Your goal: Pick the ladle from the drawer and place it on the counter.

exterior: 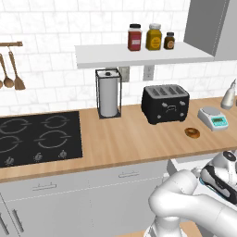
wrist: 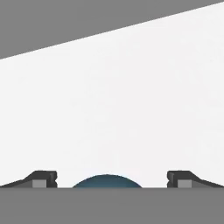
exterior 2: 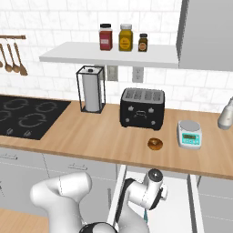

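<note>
Hand view: gripper (wrist: 112,180) looks down on the pale floor of the drawer (wrist: 131,109); its two finger tips stand wide apart, holding nothing.
Ladle: a rounded teal-blue part of the ladle (wrist: 107,181) shows between the finger tips at the lower edge, touching neither; it lies inside the drawer.
Right base view: the arm bends down into the pulled-out drawer (exterior 2: 182,209) below the counter (exterior 2: 91,136); a thin teal strip shows beside the wrist.
Left base view: the arm reaches low at the right, under the counter edge.
Counter items: paper towel holder (exterior 2: 91,88), black toaster (exterior 2: 142,108), kitchen scale (exterior 2: 189,134) and a bagel (exterior 2: 155,144), with the black cooktop (exterior 2: 27,116) inset at the left.
Wall: shelf (exterior 2: 109,55) carrying three jars; wooden spoons (exterior 2: 13,57) hang at the left.
</note>
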